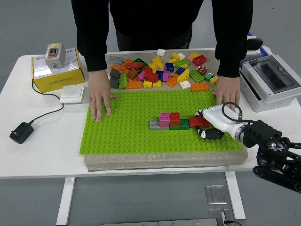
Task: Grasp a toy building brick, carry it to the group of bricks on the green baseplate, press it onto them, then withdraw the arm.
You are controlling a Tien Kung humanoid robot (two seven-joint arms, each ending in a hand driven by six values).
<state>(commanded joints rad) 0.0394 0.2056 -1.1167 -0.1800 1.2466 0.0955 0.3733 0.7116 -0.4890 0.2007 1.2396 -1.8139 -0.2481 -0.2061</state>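
A green baseplate (127, 127) lies on a grey slab in the middle of the table. On it stands a short row of bricks (169, 121): grey, pink, red and green. A dark red brick (198, 122) sits at the row's right end, touching it. My right hand (205, 125), white with black fingertips, is curled around that dark red brick from the right. Loose bricks of many colours (160, 70) lie in a heap beyond the baseplate. My left arm does not show.
A person stands at the far side with both hands (99, 100) pressed flat on the baseplate's far corners. A yellow box (56, 70) and a black plug with cable (21, 132) are at left. A grey case (270, 80) sits at right.
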